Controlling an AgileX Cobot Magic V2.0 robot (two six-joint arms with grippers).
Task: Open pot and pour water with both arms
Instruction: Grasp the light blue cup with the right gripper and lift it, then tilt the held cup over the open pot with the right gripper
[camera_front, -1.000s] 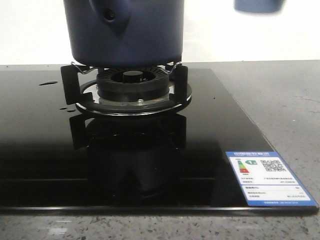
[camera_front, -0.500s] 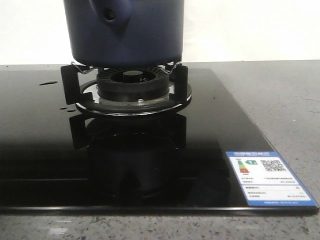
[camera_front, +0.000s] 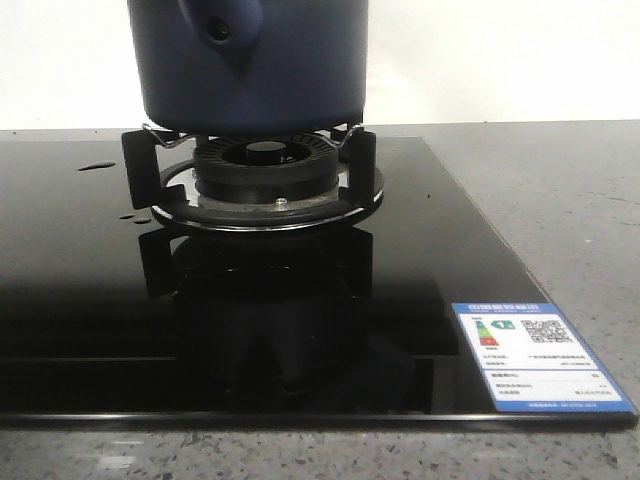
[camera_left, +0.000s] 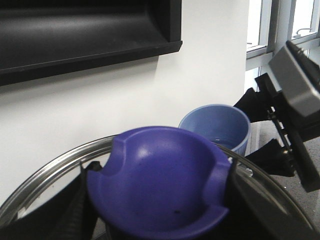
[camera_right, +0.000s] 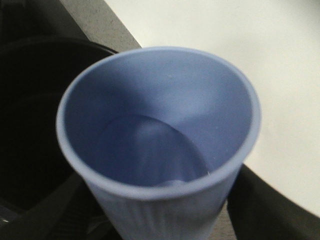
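Observation:
The dark navy pot (camera_front: 250, 60) sits on the gas burner (camera_front: 265, 160), its handle stub (camera_front: 220, 30) facing the camera; its top is cut off by the frame. My left gripper (camera_left: 160, 200) is shut on the purple-blue knob (camera_left: 160, 175) of the steel-rimmed glass lid (camera_left: 45, 172). My right gripper (camera_right: 165, 220) is shut on a pale blue ribbed cup (camera_right: 160, 130) with water in it, held beside the pot's dark open mouth (camera_right: 30, 115). The cup also shows in the left wrist view (camera_left: 215, 127). Neither gripper shows in the front view.
The burner stands on a black glass cooktop (camera_front: 80, 300) with an energy label (camera_front: 540, 355) at its front right corner. Small water drops (camera_front: 95, 166) lie at the left. Grey stone countertop (camera_front: 570, 200) lies to the right, a white wall behind.
A second ago the cup's base showed at the top right of the front view; it has gone up out of that frame. The pot has not moved.

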